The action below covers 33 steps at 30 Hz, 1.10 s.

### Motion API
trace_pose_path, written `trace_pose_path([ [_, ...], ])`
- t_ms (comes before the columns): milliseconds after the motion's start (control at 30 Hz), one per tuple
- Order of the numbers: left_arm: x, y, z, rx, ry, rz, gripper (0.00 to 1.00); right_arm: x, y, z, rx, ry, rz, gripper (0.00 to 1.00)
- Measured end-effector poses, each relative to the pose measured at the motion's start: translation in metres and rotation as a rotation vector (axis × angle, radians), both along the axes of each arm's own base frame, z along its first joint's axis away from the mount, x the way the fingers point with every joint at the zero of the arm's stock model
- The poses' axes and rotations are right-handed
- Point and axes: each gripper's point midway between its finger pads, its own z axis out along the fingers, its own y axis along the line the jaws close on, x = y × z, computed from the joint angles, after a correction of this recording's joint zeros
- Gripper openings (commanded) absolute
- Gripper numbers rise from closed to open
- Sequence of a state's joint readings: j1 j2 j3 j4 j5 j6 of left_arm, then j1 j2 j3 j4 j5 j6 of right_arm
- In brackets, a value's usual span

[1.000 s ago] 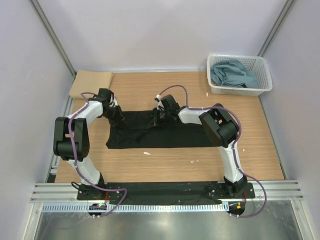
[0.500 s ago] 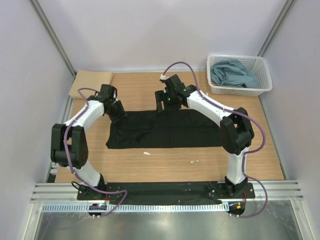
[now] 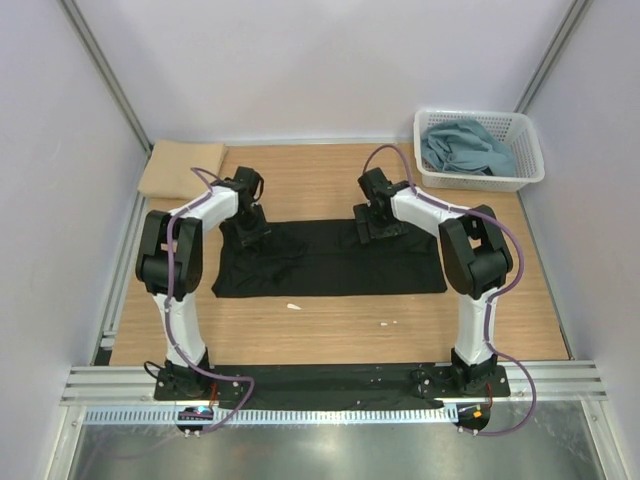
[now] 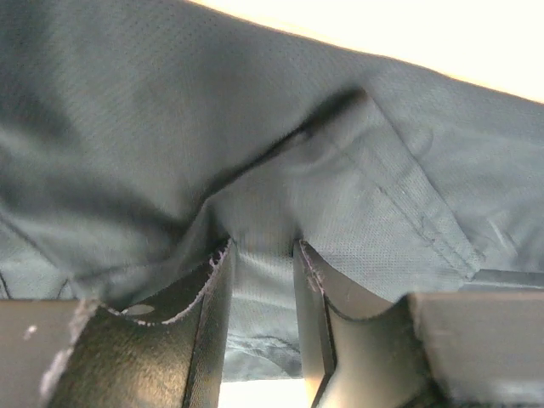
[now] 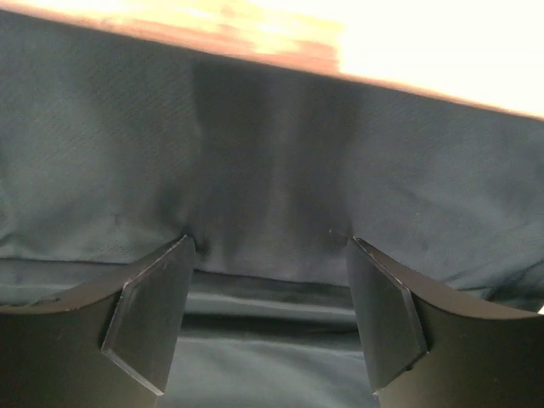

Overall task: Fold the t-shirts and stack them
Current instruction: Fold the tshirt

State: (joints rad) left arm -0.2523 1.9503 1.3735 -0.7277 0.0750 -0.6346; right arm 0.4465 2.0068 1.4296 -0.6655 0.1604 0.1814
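My left pincer (image 4: 262, 251) is part open over fold of black t-shirt (image 3: 330, 265) spread on worktop (image 3: 340, 325); my right pincer (image 5: 268, 246) gapes wide, low over its far edge.

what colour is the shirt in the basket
The shirt is dusty blue-grey, clearest in the top external view.

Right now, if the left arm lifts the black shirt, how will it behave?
Probably floppy: the black shirt bunches around the left fingers. It would likely sag and drag, not lift flat. Its thin weave suggests light.
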Motion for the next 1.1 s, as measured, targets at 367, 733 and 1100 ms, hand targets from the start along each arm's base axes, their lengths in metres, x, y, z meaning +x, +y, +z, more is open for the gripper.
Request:
trace_pose_path([
  [367, 0.031, -0.013, -0.009, 0.079, 0.064, -0.148, 0.35, -0.01, -0.004, -0.003, 0.033, -0.101, -0.12, 0.79],
  [733, 0.106, -0.021, -0.006, 0.195, -0.038, -0.326, 0.38, -0.07, 0.025, -0.003, 0.155, 0.002, -0.204, 0.83],
  [1100, 0.155, -0.006, 0.0, 0.315, -0.176, -0.361, 0.41, -0.084, 0.061, 0.025, 0.253, 0.144, -0.215, 0.86],
])
